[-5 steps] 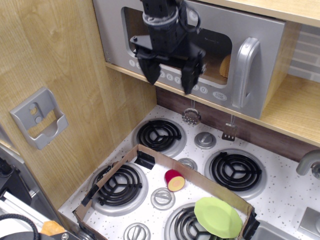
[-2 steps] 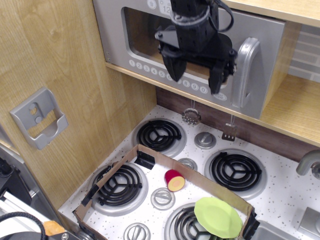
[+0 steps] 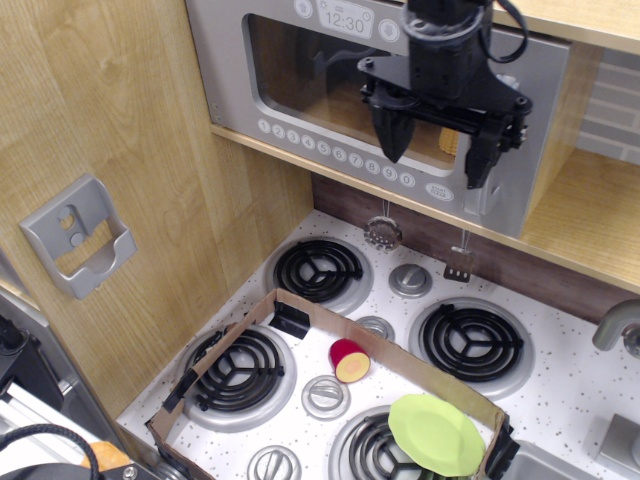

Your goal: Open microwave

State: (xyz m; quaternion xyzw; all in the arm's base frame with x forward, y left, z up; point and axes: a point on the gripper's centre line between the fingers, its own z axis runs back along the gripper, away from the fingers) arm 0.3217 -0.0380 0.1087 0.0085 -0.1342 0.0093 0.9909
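Microwave (image 3: 300, 90) shut; gripper (image 3: 436, 142) spread, empty.

From here my black two-fingered gripper (image 3: 436, 158) covers most of the chunky grey vertical handle (image 3: 497, 200) on the wide silver-grey toy microwave (image 3: 300, 60), whose top runs off the frame; I can read its small round white buttons (image 3: 330, 152)

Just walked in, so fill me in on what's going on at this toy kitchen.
A robot arm is working on opening the microwave. Its claw is open and sits in front of the door, right by the handle, one finger overlapping it. The door looks shut, and nothing is gripped yet.
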